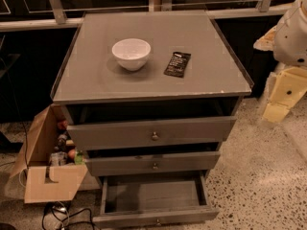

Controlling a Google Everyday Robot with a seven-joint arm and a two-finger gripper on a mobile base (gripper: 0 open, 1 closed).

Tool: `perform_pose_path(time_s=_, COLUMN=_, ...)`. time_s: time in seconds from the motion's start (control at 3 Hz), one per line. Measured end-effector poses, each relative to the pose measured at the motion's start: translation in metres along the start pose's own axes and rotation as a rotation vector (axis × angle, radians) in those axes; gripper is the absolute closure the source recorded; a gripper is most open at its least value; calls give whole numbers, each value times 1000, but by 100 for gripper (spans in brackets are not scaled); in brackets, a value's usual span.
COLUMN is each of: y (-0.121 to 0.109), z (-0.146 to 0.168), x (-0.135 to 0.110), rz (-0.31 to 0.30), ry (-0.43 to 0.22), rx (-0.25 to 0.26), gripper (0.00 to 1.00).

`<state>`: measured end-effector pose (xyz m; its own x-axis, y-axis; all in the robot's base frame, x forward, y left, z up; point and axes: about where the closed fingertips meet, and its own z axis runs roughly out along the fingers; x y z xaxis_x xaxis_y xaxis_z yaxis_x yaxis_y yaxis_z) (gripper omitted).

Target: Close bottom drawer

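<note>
Camera view looking down on a grey wooden three-drawer cabinet [153,47] that is standing on a speckled terrazzo floor [259,176]. The bottom drawer [153,198], a grey wooden drawer with a slim front panel and one small brass knob [158,221], is sitting at the foot of the cabinet and is projecting farther out than the two drawers above it, so its bare grey interior is showing from above. The cream-coloured gripper [276,108] is hanging at the right edge of the scene, beside the cabinet's right flank and about level with the cabinet top; it is well apart from the bottom drawer, which is lying below it and to its left. The gripper is fully open. The mid-sized grey middle drawer [153,163] and the tall grey top drawer [151,132] are each standing slightly ajar. A white ceramic bowl [131,53] and a flat black packet [177,63] are resting on the cabinet top, near each other but not touching. An open brown cardboard box [48,178] holding assorted items is sitting against the cabinet's left side.
</note>
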<state>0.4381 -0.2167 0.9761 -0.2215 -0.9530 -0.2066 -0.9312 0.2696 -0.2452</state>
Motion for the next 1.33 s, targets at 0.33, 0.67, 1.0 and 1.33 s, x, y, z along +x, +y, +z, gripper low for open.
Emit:
perform_pose_path(time_s=0.33, y=0, z=0, x=0, rz=0, ry=0, rx=0, gripper=0)
perform_pose_path(time_s=0.67, y=0, z=0, x=0, rz=0, ry=0, rx=0, gripper=21)
perform_pose_path(time_s=1.0, y=0, z=0, x=0, rz=0, ry=0, rx=0, gripper=44)
perform_pose_path(time_s=1.33, y=0, z=0, x=0, rz=0, ry=0, rx=0, gripper=68)
